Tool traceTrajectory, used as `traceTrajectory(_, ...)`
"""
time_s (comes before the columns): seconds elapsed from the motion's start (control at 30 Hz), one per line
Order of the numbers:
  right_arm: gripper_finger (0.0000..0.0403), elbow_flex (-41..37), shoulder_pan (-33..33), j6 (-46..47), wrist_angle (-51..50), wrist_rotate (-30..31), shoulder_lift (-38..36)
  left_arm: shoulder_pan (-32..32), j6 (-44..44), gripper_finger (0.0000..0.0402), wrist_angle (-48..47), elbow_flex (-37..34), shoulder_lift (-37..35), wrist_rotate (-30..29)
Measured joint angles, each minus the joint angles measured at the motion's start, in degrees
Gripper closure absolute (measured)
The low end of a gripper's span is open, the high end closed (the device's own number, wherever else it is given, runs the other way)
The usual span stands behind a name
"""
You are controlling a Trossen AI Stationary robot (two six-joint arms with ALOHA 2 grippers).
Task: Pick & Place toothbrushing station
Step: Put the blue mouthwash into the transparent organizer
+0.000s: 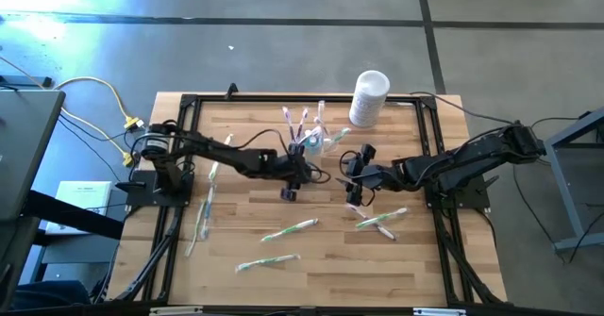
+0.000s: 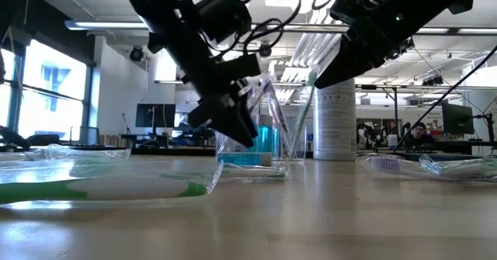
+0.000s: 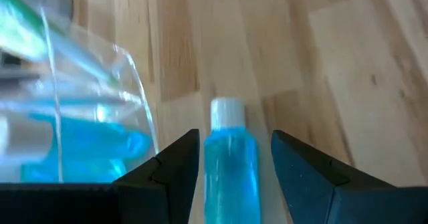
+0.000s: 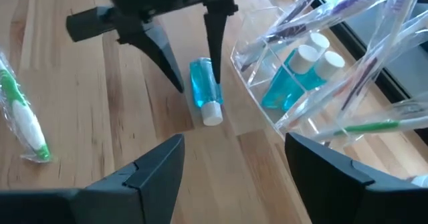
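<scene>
A small blue bottle (image 3: 231, 164) with a white cap lies on the wooden desk (image 3: 348, 63) between two dark, spread fingers (image 3: 170, 167). At nine o'clock stands the clear toothbrushing station (image 3: 80, 117), holding blue bottles.

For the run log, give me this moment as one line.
left gripper: jaws open astride small blue bottle lying beside clear holder | right gripper: open, hovering nearby | bottle not in holder
</scene>
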Motion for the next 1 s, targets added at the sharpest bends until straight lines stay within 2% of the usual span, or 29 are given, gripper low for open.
traceTrajectory(0.2, 0.0151, 0.00, 0.00, 0.00, 0.18, 0.00, 0.00, 1.53, -2.76, 0.0223, -3.04, -0.07, 0.02, 3.58)
traceTrajectory(0.43, 0.0151, 0.00, 0.00, 0.00, 1.00, -0.02, 0.00, 1.33, -2.64, 0.0223, -2.68, -0.07, 0.11, 2.57)
traceTrajectory(0.77, 0.0151, 0.00, 0.00, 0.00, 0.88, -0.02, 0.00, 2.34, -2.73, 0.0222, 0.56, -0.01, 4.90, 1.79)
traceTrajectory(1.0, 0.0151, 0.00, 0.00, 0.00, 0.72, -0.02, 0.02, 3.62, -4.36, 0.0222, -0.21, 0.20, 6.18, 4.83)
